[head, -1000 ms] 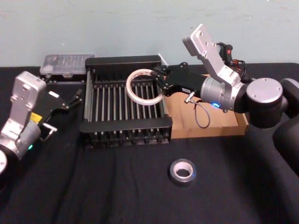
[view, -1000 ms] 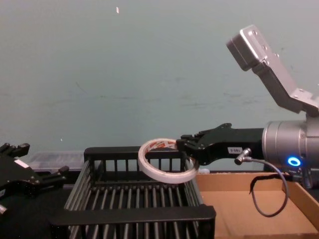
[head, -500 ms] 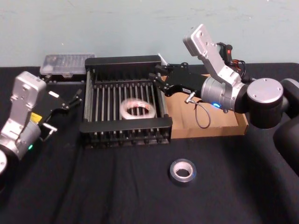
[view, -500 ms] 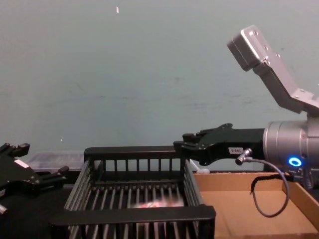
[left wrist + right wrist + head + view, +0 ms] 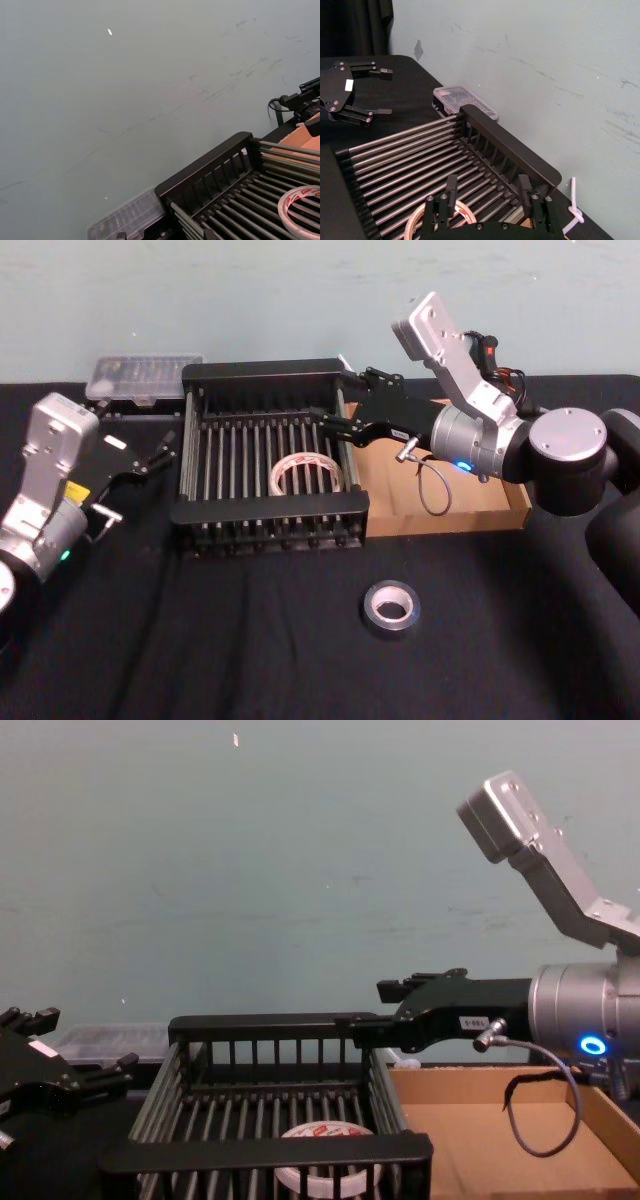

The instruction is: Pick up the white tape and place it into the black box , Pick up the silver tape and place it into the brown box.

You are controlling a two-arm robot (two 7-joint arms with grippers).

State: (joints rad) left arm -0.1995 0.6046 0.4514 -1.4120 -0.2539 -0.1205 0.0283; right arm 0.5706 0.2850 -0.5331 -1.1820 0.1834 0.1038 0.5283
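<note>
One white tape (image 5: 307,473) beneath right gripper (image 5: 340,393)

The right end effector (image 5: 338,392) is matte black with screw heads (image 5: 429,198); behind it, a silver wrist (image 5: 470,438), a blue ring light (image 5: 458,464) and a grey looped cable (image 5: 433,492). The left end effector (image 5: 140,475) is black, white-labelled.

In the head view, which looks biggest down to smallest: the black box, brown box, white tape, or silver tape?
1. Black box.
2. Brown box, though the right arm hides part of it.
3. White tape.
4. Silver tape, which looks smaller even though it is nearer the camera.
</note>
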